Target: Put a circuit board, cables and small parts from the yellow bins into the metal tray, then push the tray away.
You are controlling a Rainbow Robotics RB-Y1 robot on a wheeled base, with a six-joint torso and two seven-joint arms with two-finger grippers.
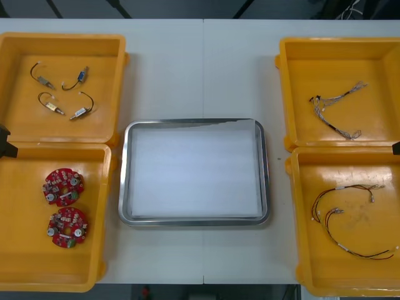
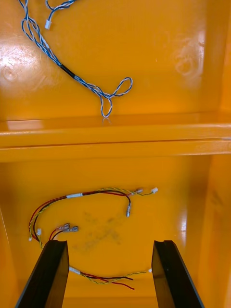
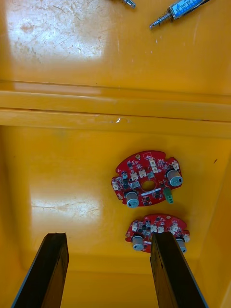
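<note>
Desk: I see a light desk [image 1: 200, 69] with a seam running 12 to 6 through its middle, and dark floor [image 1: 187, 7] past the far edge.
Tray: the tray [image 1: 123, 187] sits at centre, white inside.
Bins: four bins [image 1: 120, 94], two at 9 o'clock and two at 3.
Boards: two boards [image 1: 63, 186] lie at 8 o'clock from the tray.
Parts: four parts [image 1: 59, 94] at 10 o'clock.
Cables: the blue-white cable [image 1: 337, 109] at 2 o'clock, the red-yellow cables [image 1: 350, 219] at 4.
Left tool: my left tool [image 3: 108, 236] is spread wide, gripping nothing, over the boards.
Right tool: my right tool [image 2: 110, 243] is spread wide, gripping nothing, over the red-yellow cables.
</note>
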